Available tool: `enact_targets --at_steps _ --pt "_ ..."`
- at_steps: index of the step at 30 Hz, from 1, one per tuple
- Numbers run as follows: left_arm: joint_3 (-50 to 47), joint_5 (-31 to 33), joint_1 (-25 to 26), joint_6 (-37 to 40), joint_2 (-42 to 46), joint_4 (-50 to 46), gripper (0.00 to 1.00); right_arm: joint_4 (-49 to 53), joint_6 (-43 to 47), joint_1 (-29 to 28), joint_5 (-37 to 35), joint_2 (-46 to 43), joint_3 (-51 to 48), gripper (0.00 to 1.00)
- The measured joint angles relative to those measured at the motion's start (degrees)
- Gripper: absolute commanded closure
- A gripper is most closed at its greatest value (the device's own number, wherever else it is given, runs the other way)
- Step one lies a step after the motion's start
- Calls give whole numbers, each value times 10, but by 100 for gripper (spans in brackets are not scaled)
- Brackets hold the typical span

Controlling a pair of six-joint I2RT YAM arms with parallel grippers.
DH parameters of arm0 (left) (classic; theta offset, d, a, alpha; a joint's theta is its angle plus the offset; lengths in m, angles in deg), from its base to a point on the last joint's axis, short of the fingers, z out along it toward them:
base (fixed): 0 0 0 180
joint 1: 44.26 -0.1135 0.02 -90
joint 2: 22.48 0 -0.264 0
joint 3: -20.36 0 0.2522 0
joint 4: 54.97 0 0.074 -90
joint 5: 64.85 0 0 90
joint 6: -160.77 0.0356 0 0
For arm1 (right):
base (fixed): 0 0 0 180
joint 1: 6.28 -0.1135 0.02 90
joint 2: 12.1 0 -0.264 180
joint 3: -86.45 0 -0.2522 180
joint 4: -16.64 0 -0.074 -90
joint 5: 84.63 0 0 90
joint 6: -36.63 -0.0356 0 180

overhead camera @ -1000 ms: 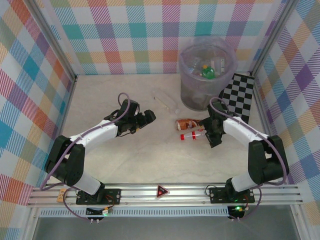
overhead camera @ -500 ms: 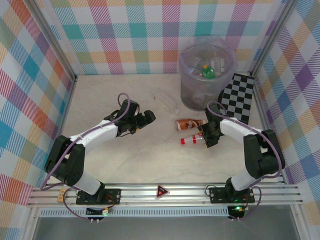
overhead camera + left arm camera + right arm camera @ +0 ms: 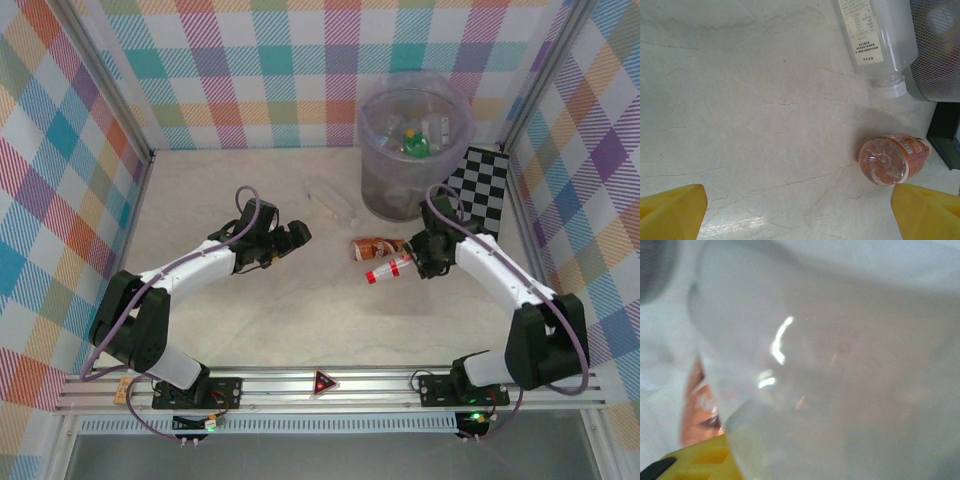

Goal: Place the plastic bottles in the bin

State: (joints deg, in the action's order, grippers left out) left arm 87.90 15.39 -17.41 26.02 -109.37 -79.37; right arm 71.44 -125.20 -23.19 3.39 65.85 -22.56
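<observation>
In the top view my right gripper (image 3: 413, 264) is shut on a small clear bottle with a red cap and red label (image 3: 388, 270), which lies tilted just in front of the bin (image 3: 415, 190). That bottle is a blurred clear mass (image 3: 830, 380) up close in the right wrist view, above one yellow finger (image 3: 705, 460). An orange-brown bottle (image 3: 378, 247) (image 3: 892, 160) (image 3: 697, 405) lies beside it. A clear bottle with a white label (image 3: 333, 202) (image 3: 875, 35) lies left of the bin. My left gripper (image 3: 296, 237) (image 3: 800, 220) hovers open over bare table, left of the orange-brown bottle.
The bin holds a green bottle (image 3: 415, 147) and other bottles. A black-and-white chequered board (image 3: 482, 190) lies right of the bin. Chequered walls close in the table on three sides. The bin's mesh-like wall (image 3: 937, 50) stands at the right of the left wrist view.
My right gripper has closed on the red-capped bottle and drawn it slightly up and toward the bin. The right arm has swung outward. The left arm has not moved.
</observation>
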Motion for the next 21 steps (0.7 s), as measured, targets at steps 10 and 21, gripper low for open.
enact_targets --at_steps 10,21 --pt "3 -2 0 0 -18 0 6 132 183 10 -14 -5 299 53" --pt "3 1 0 1 -2 -15 5 132 278 64 21 173 629 53"
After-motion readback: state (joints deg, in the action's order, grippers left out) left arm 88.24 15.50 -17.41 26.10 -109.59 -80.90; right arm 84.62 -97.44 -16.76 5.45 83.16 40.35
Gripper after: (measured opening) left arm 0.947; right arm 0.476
